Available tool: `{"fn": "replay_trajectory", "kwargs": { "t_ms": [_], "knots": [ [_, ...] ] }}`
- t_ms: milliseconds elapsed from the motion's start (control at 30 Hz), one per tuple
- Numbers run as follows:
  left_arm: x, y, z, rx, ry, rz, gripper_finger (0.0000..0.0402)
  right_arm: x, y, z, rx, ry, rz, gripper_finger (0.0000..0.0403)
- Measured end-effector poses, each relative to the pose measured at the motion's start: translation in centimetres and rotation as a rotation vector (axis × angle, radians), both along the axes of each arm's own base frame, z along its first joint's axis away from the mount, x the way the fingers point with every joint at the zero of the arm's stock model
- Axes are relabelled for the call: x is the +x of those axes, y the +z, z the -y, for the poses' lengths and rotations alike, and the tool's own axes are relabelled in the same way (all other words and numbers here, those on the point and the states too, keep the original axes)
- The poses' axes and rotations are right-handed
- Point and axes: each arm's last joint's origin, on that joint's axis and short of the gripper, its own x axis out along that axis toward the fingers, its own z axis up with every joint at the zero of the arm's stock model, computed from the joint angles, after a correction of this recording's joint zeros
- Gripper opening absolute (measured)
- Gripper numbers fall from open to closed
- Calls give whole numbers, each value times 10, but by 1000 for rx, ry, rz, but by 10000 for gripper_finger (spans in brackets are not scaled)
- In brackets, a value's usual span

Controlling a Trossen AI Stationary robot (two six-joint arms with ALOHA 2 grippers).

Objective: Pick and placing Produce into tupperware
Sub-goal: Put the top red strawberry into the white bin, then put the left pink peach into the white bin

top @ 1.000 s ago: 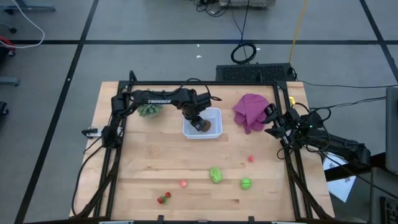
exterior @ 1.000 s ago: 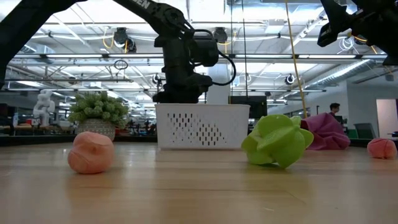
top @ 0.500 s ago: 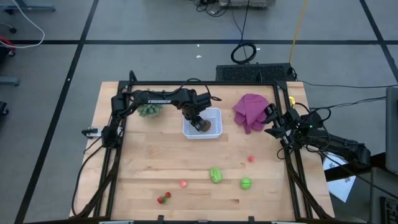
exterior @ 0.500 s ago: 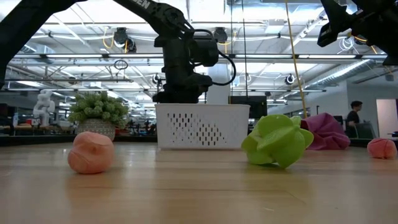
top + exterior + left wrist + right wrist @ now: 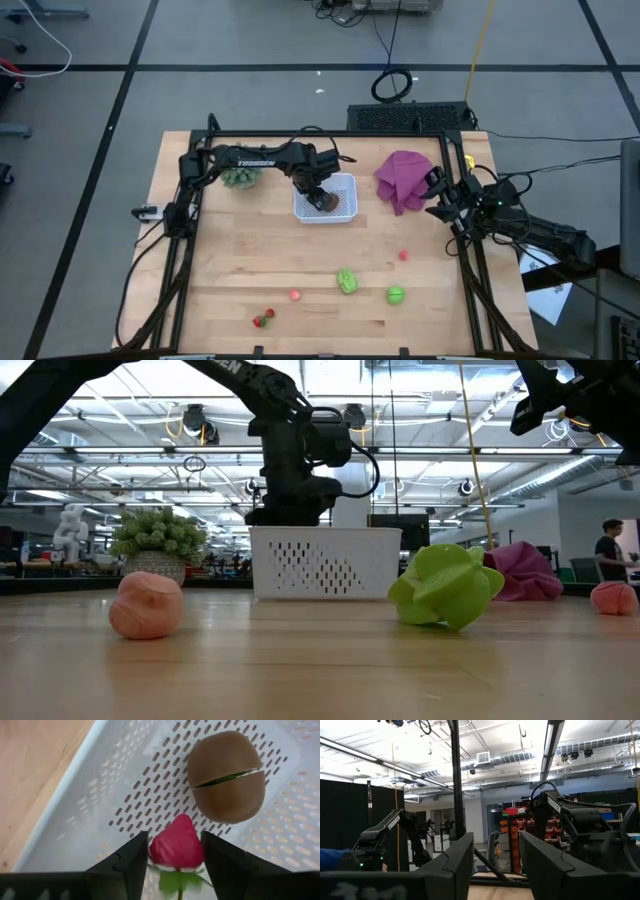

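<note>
Left tool [image 5: 175, 852] down inside white tupperware [image 5: 343, 211] at bench [image 5: 230, 260] rear centre, fingers clamped on red strawberry [image 5: 176, 846], brown kiwi [image 5: 227, 776] lying just beyond it on perforated base. Right tool [image 5: 437, 197] parked at bench's right edge near purple cloth [image 5: 402, 177], fingers apart, empty. Green, red, pink pieces scattered near front.

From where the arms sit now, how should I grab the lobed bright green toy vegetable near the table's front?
Grip the lobed bright green toy vegetable across its middle, coming straight down from above. It lies loose on the wooden table with open space all round, and its ridged lobes leave grooves where jaws could likely seat. The idle right gripper is probably the one to use.
</note>
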Motion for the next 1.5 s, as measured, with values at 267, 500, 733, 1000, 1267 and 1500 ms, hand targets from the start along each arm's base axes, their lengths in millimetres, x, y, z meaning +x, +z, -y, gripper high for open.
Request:
{"fn": "replay_trajectory", "kwargs": {
  "t_ms": [267, 500, 733, 1000, 1267, 1500],
  "knots": [
    [0, 0, -1, 2, 16, -2, 230, 0, 0, 0, 31, 15, -10, 151],
    [-1, 0, -2, 42, 11, -12, 243, 0, 0, 0, -21, -10, 6, 151],
    [6, 19, -4, 57, -11, 24, 237, 0, 0, 0, -96, -46, 30, 151],
    [18, 78, -1, 118, -75, 132, 239, 0, 0, 0, -87, -42, 27, 151],
    [7, 133, 40, 136, -120, 47, 239, 0, -1, 0, -83, -38, 18, 151],
    [-1, 135, 117, 72, -109, -72, 239, 1, -2, 1, -73, -37, -3, 151]
  ]
}}
